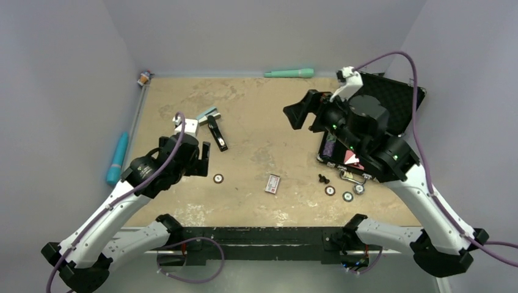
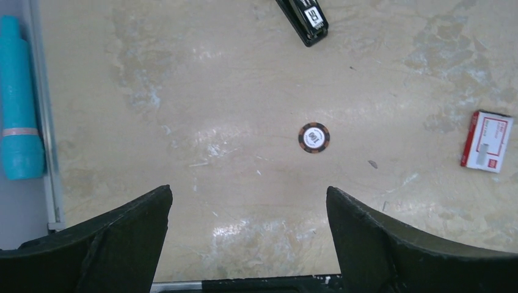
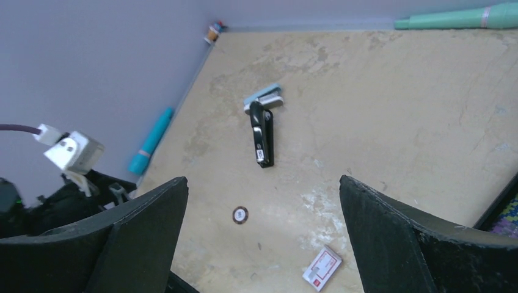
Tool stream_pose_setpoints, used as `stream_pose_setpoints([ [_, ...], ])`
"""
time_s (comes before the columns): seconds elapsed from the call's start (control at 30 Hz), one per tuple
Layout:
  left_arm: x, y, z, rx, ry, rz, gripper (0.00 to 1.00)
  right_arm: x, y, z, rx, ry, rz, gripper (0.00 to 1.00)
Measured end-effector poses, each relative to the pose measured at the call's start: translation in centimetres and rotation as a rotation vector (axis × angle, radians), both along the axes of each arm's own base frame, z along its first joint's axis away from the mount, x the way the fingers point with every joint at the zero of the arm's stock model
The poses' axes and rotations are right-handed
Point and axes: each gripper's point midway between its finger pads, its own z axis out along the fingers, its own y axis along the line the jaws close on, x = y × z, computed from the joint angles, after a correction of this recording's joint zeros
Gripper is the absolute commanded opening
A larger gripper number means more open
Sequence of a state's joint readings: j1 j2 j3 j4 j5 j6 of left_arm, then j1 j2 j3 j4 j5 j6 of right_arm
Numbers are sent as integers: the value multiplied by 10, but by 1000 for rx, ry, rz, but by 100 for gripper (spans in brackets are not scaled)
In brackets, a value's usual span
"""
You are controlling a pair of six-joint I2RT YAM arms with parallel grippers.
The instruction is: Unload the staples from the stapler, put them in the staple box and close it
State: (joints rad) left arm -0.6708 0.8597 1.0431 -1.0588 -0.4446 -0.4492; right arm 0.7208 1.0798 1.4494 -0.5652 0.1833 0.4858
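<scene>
The black stapler [image 1: 217, 132] lies flat on the tan table, left of centre, with a white label near its near end. It also shows in the right wrist view [image 3: 262, 134], and only its near end shows at the top of the left wrist view [image 2: 303, 21]. My left gripper [image 1: 201, 162] hovers just near of the stapler, open and empty [image 2: 249, 195]. My right gripper [image 1: 305, 113] is raised over the table's right half, well apart from the stapler, open and empty [image 3: 262, 180].
A red-and-white staple box [image 1: 272, 184] and a round chip [image 1: 218, 179] lie near the front. A blue-grey block [image 1: 207, 113] touches the stapler's far end. A teal cylinder [image 1: 117, 157] lies along the left edge, a green one [image 1: 290, 73] at the back. An open black case [image 1: 391, 97] stands at right.
</scene>
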Motion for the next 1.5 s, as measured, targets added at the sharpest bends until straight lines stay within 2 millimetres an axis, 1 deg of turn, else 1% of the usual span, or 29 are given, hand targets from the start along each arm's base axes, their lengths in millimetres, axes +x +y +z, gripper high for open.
stream_pose_setpoints([
  [0.07,8,6,4,34,-32,16,100,-9,-9,16,58,-36,-13,99],
  [0.13,19,11,9,52,-68,28,100,-18,-17,27,115,-69,-20,99],
  [0.2,33,17,13,48,-113,62,100,-26,-25,33,158,-90,-27,99],
  [0.27,47,26,11,47,-153,108,100,-32,-32,34,191,-100,-45,99],
  [0.3,55,34,5,49,-173,137,100,-34,-35,33,203,-100,-51,99],
  [0.4,66,48,-20,64,-196,173,100,-39,-42,29,235,-98,-73,99],
  [0.6,78,69,-84,69,-199,199,100,-51,-53,11,272,-95,-81,99],
  [0.7,93,73,-103,63,-210,214,100,-58,-58,8,294,-105,-80,99],
  [0.8,108,79,-112,66,-236,227,100,-65,-64,15,325,-126,-77,99],
  [0.9,126,86,-114,49,-280,255,100,-70,-67,22,359,-145,-70,99],
  [1.03,145,91,-117,28,-318,259,99,-73,-65,17,375,-129,-52,99],
  [1.1,154,89,-116,19,-342,238,95,-74,-63,15,378,-117,-46,99],
  [1.2,162,87,-115,14,-366,209,100,-75,-62,13,386,-102,-42,99],
  [1.37,174,90,-101,7,-474,209,100,-77,-62,12,402,-86,-41,99],
  [1.43,176,90,-103,5,-505,189,100,-78,-62,12,412,-81,-41,99],
  [1.5,176,87,-112,6,-513,170,100,-79,-61,11,417,-76,-33,99],
])
